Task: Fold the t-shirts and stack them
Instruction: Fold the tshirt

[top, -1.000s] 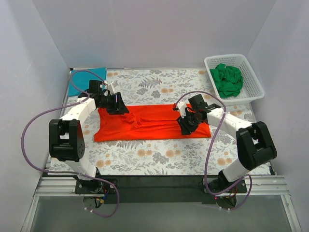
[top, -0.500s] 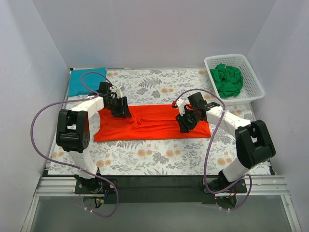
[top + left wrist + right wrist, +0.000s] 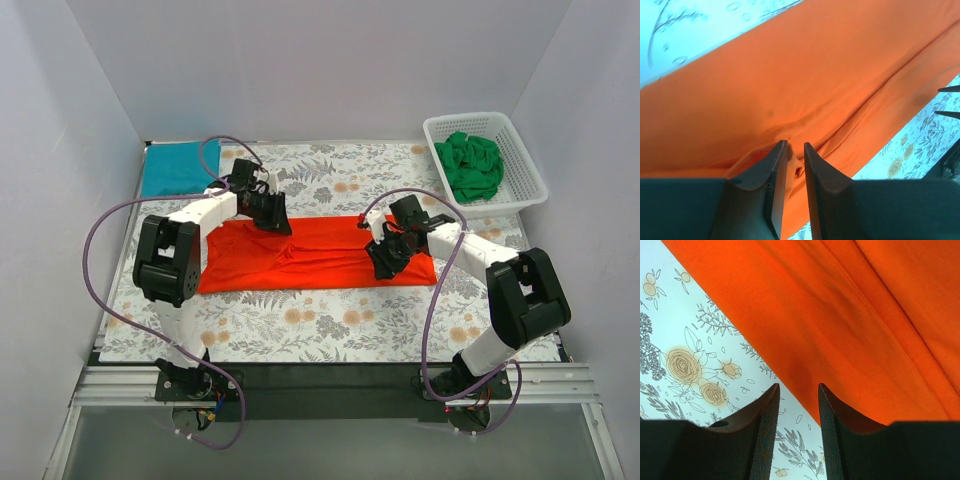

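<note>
Where the red t-shirt (image 3: 320, 255) lies stretched across the middle of the flowered table (image 3: 330, 320), both arms have their business ends over it. The shirt is a long, low band running left to right, with creases gathered toward its centre. The left gripper (image 3: 278, 215) sits at the far edge of the cloth, left of centre. In its wrist view the left gripper (image 3: 795, 146) is almost closed above a small pucker of the fabric, the two dark fingers (image 3: 775, 165) nearly meeting with no cloth between them and folds fanning away from the pucker. The left forearm reaches in over the shirt's far left corner and covers it from above.

The right gripper (image 3: 383, 262) is down near the shirt's right end, by the near edge. Seen from its wrist, the right gripper (image 3: 797, 387) is released. Its fingers (image 3: 767, 410) stand apart with a plain gap between them, and the shirt's hem and a strip of printed table show through that gap.

Off in the far right corner a white basket (image 3: 500, 206) holds a crumpled green t-shirt (image 3: 470, 165), well apart from the work. In the far left corner lies a flat teal cloth (image 3: 175, 168), near the left arm but not touching the red shirt.
</note>
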### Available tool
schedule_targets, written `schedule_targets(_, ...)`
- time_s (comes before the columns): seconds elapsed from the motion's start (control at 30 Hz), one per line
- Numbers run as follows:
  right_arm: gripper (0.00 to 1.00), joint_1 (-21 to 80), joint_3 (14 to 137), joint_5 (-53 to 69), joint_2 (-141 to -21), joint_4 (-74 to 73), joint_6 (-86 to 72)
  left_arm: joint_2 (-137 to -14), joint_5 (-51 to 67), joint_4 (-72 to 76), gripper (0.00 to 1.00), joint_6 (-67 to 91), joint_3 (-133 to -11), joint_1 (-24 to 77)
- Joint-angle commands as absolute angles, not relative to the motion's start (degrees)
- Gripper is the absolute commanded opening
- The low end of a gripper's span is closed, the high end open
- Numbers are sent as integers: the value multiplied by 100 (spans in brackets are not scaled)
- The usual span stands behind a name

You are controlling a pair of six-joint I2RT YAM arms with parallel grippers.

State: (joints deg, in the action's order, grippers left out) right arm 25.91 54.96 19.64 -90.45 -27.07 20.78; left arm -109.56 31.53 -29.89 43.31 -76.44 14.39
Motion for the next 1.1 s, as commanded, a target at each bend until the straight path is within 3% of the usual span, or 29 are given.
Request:
schedule_targets(0.0,43,2558,5432,2004,-8851,-2672,2074,-11091,3226,-2988,18,4096,-7962,1625)
schedule_targets(0.17,43,2549,5397,2013,-8842,-2672,2074,-11451,3199,-3365,19,3571,-8340,1784)
schedule_targets(0.37,42,2549,5405,2021,-8850,-2672,2074,-11567,3322,-3674,31,3129,-8745,1934)
schedule_targets(0.53,42,2540,5458,2021,-8886,-2681,2074,-10716,3244,-3201,36,3251,-8535,1820)
schedule_targets(0.67,42,2540,5467,2048,-8842,-2689,2074,-9968,3453,-3216,40,3629,-7851,1172)
schedule_targets(0.77,42,2540,5458,2048,-8851,-2681,2048,-9537,3516,-3208,33,3779,-7114,653)
schedule_targets(0.83,41,2540,5458,2083,-8877,-2663,2039,-9291,3323,-3121,21,3709,-6769,563)
schedule_targets(0.93,41,2540,5467,2074,-8903,-2663,2030,-9132,2840,-3015,12,3402,-6259,536)
schedule_targets(1.07,41,2540,5502,2030,-8895,-2681,2030,-9281,2303,-2883,8,2989,-6117,545)
